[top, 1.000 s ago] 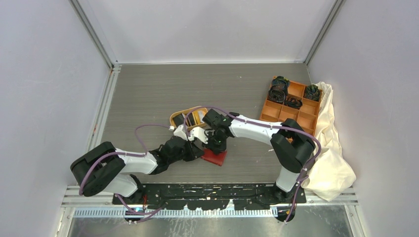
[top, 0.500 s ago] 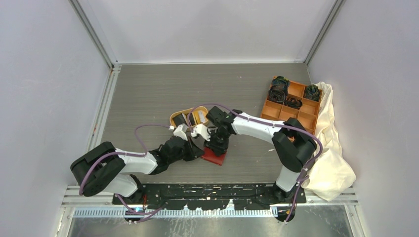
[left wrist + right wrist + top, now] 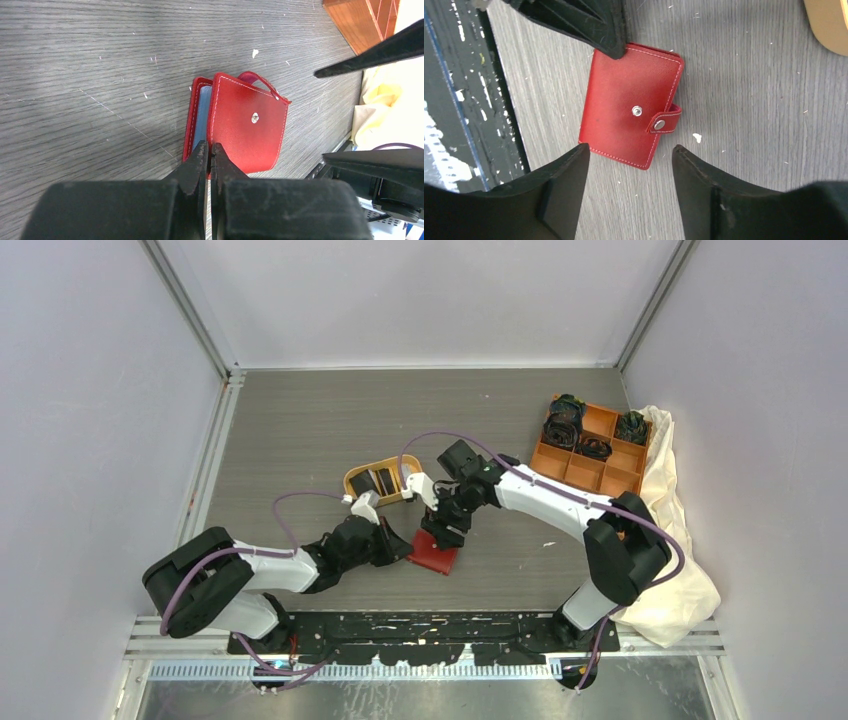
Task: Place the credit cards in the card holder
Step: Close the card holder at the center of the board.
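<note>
The red card holder (image 3: 436,559) lies folded on the table near the front edge, its clasp tab (image 3: 665,121) unsnapped. My left gripper (image 3: 210,148) is shut on the edge of its cover, with the pale blue lining (image 3: 202,107) showing beside the fingertips. My right gripper (image 3: 630,149) hangs open just above the card holder (image 3: 624,117) with nothing between its fingers. Dark credit cards (image 3: 384,480) rest in the orange oval tray (image 3: 352,480) behind the card holder.
An orange compartment box (image 3: 590,445) with black coiled bands stands at the back right. A cream cloth (image 3: 670,540) lies along the right side. The black base rail (image 3: 430,625) runs close in front of the card holder.
My right gripper has opened and drawn back up and to the right from the card holder. The left gripper has kept its hold and place.
</note>
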`<state>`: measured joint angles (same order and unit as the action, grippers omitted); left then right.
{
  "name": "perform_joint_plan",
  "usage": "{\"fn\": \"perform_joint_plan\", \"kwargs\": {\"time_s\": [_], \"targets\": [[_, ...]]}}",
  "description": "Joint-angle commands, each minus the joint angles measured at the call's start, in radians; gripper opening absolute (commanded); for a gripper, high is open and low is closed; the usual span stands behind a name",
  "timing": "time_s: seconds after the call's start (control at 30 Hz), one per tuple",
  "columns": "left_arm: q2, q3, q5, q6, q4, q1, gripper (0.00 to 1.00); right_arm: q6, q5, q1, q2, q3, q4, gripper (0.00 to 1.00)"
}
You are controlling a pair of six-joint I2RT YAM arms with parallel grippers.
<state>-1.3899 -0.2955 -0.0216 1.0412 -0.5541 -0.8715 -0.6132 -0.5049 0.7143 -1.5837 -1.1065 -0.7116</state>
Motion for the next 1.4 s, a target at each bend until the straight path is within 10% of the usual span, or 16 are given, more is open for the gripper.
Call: {"fn": "perform_joint_plan", "kwargs": {"time_s": [0.0,0.4,0.8,1.37], "targets": [[0.004,-0.006,-0.003,0.001,-0.04,-0.003,0.0,0.041,0.059,0.017,0.042,0.06,0.148,0.69],[-0.024,-0.013,0.009,0.003,-0.061,-0.003,0.0,0.156,0.216,0.042,-0.058,0.019,0.205,0.58],[-0.026,-0.01,0.012,0.006,-0.067,-0.003,0.0,0.19,0.173,0.036,-0.068,-0.017,0.183,0.07],[-0.032,-0.007,0.015,0.008,-0.075,-0.003,0.0,0.19,0.132,0.016,-0.107,-0.059,0.115,0.14]]}}
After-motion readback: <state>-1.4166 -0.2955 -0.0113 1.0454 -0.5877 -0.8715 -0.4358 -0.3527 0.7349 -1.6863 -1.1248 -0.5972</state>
